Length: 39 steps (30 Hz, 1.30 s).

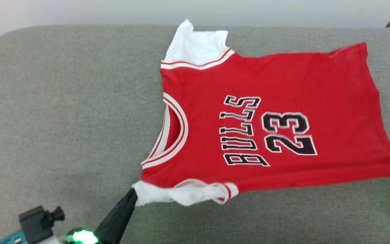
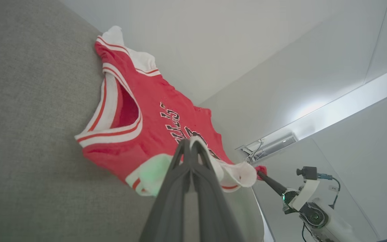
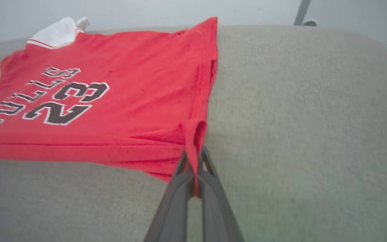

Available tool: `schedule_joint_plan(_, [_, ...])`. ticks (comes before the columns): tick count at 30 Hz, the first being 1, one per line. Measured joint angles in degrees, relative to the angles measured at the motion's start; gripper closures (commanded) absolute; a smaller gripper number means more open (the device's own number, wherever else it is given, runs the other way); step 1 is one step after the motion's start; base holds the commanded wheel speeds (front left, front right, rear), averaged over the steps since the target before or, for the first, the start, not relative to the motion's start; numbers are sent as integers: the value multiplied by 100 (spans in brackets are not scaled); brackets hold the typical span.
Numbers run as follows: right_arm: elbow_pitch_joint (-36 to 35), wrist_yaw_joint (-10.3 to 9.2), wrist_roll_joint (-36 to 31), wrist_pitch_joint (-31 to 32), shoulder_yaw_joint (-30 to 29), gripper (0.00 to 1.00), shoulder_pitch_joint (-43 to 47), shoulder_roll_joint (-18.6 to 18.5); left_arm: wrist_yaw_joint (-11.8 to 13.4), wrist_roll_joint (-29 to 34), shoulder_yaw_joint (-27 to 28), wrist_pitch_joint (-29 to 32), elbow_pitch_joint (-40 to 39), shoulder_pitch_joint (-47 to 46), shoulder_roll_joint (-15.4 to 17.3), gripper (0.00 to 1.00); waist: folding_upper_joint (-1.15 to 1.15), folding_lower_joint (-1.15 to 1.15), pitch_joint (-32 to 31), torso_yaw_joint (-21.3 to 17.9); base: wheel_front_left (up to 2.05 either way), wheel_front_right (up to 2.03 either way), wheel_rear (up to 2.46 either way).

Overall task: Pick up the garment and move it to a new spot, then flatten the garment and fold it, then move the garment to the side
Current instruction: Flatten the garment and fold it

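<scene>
The shirt [image 1: 283, 84] lies spread across the right half of the head view on a grey cushion [image 1: 63, 118]. Its chest lettering faces up, the collar is toward the left and the hem toward the right. The left tool [image 1: 133, 194] comes up from the lower left of that view and is clamped on the white sleeve at the shirt's lower-left corner. The rest of the shirt lies above and to the right of its tip. In the right wrist view, the right tool [image 3: 193, 158] rises from the bottom centre and is pinched on the red hem corner. The shirt spreads up and to the left of it. The shirt's near edge runs straight between the two tools.
</scene>
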Motion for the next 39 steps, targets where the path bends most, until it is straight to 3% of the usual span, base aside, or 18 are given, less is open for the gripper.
schedule_joint_plan(2, [-456,-1,-275,359,-508,100,364,342,0,68,65,1,-90,115,30,100,0,0,-2,-3,0,0,0])
schedule_joint_plan(3, [-456,-1,-275,359,-508,100,364,342,0,68,65,1,-90,115,30,100,0,0,-2,-3,0,0,0])
schedule_joint_plan(6, [-1105,-3,-557,890,-980,100,539,943,0,119,81,18,-108,48,44,100,0,0,29,5,0,0,0])
schedule_joint_plan(11, [-1602,-4,-868,1636,-1063,100,37,1530,0,70,-110,341,201,-850,-147,100,0,0,129,13,0,0,0])
schedule_joint_plan(13, [-1589,-4,-884,1713,-1025,100,-119,1562,1,80,-145,417,336,-1028,-166,100,0,0,152,13,0,0,0])
schedule_joint_plan(24, [-361,-4,-981,1697,-927,100,-1335,1731,1,-189,-609,561,1689,-2640,-681,100,0,0,422,-6,0,0,0])
schedule_joint_plan(39, [1276,-3,-1100,865,-294,100,-2233,1734,0,335,-1250,99,3953,-3778,-1207,100,0,0,1025,-108,0,0,0])
